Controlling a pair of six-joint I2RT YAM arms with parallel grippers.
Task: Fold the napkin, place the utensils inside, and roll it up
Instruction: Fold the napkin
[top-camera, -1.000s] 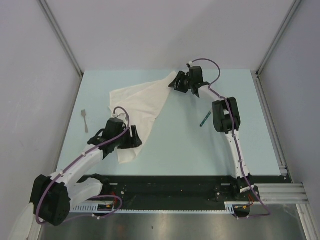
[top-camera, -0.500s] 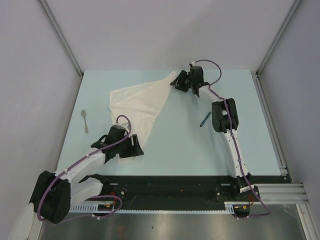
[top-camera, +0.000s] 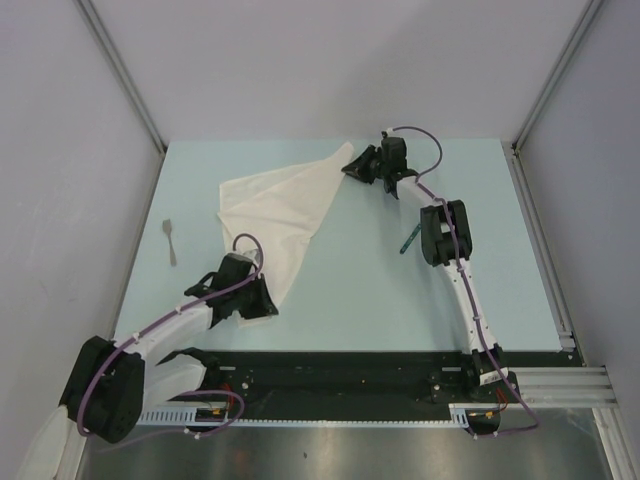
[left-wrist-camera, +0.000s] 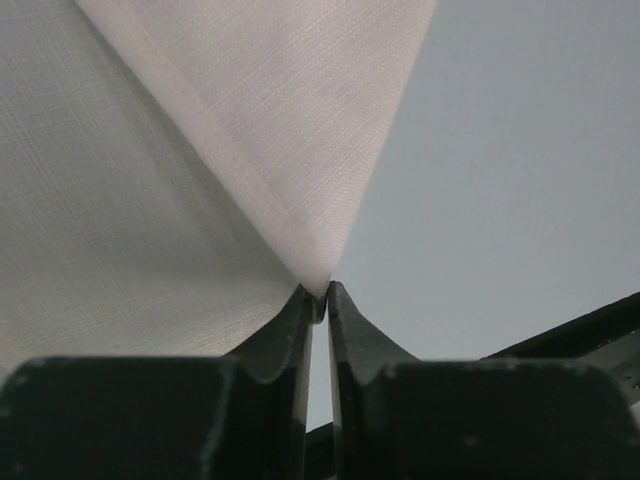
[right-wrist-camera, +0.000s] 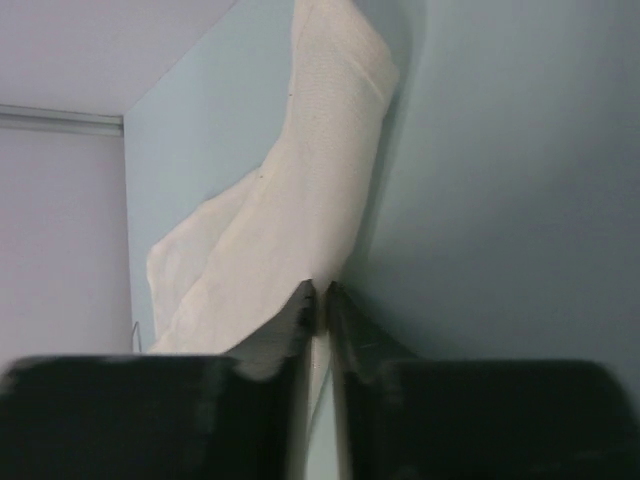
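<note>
The white napkin (top-camera: 280, 205) lies stretched in a long triangle from the far middle of the table toward its near left. My left gripper (top-camera: 270, 300) is shut on the napkin's near pointed corner (left-wrist-camera: 322, 280), and the cloth fans away from the fingertips. At the far corner (right-wrist-camera: 320, 285), the right gripper (top-camera: 350, 166) is shut on the cloth, which runs away in a folded band. The knife (top-camera: 409, 238), teal-handled, lies on the table right of the napkin, beside the right arm's elbow and apart from both grippers.
A small grey fork (top-camera: 171, 241) lies near the table's left edge. The pale blue table (top-camera: 350, 300) is walled on the left, back and right. A black rail (top-camera: 350, 372) with the arm bases runs along the near edge.
Both grippers have closed on napkin corners. The left gripper moved toward the near edge, closing on its corner. The right gripper turned slightly at the far corner.
</note>
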